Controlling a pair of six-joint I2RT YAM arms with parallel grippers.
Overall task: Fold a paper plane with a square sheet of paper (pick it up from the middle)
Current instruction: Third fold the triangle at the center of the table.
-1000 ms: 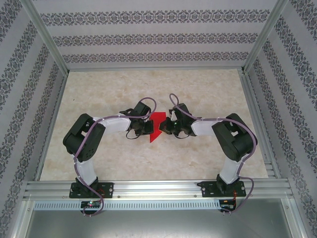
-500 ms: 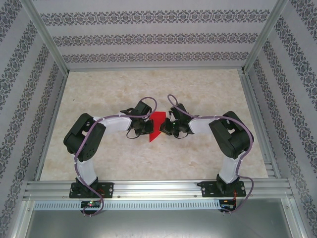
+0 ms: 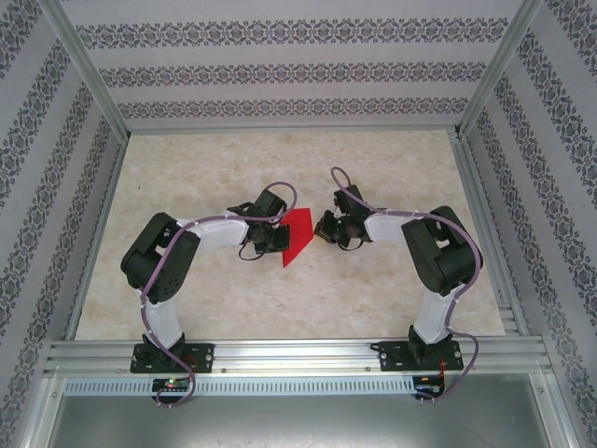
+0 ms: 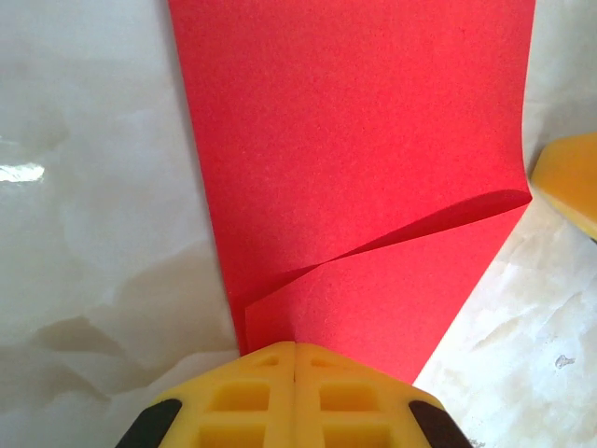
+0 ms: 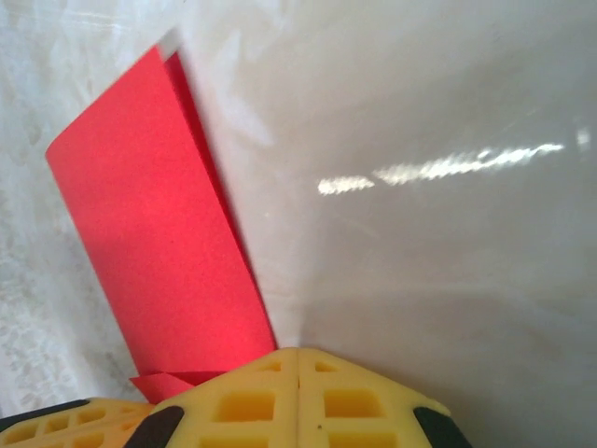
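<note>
Left gripper [image 4: 295, 345] pinches left edge of part-folded red sheet [image 4: 354, 140]. Right gripper [image 5: 297, 353] pressed together, empty, just right of sheet.

left arm [image 3: 168, 271], right arm [image 3: 438, 261]: black joints, white links | cables [image 3: 219, 219]: purple | claw pads [image 4: 242, 401]: yellow

You've got the square sheet of paper [image 3: 300, 235] in plain bright red, no print. Desk [image 3: 233, 168]: cream with faint marbling. Walls [image 3: 280, 75]: white with dark floral bands. Left tool [image 4: 295, 359] and right tool [image 5: 298, 359]: yellow, black corners. Left arm [image 3: 163, 261] and right arm [image 3: 438, 257]: black and white, with purple cables [image 3: 280, 191]. Frame [image 3: 298, 355]: silver.
</note>
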